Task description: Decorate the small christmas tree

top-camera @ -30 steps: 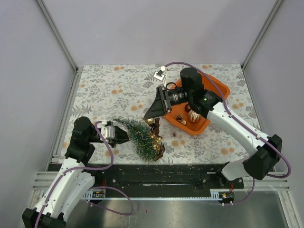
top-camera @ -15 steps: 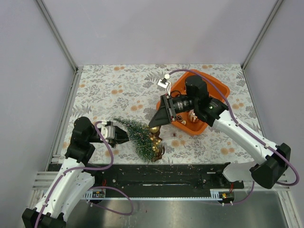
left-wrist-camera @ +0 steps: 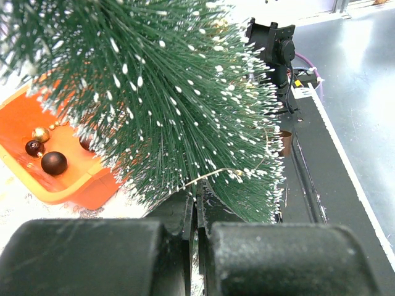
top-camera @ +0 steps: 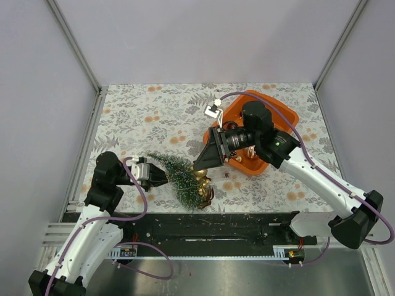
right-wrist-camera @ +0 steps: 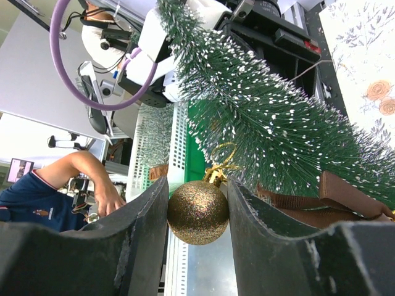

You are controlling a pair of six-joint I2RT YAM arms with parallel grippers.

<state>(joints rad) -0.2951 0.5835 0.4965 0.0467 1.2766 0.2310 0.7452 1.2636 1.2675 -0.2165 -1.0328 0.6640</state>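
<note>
One small christmas tree is held on its side above the tabletop close to the near edge, with its tip pointing left. The left fingers are pressed together on the tree's side, about midway along it. The right fingers pinch a gold glitter bauble just beside the lower branches.

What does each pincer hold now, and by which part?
The left pincer grips the small tree by its side, about midway along it. The right pincer grips a gold glitter ball by its round sides.
</note>
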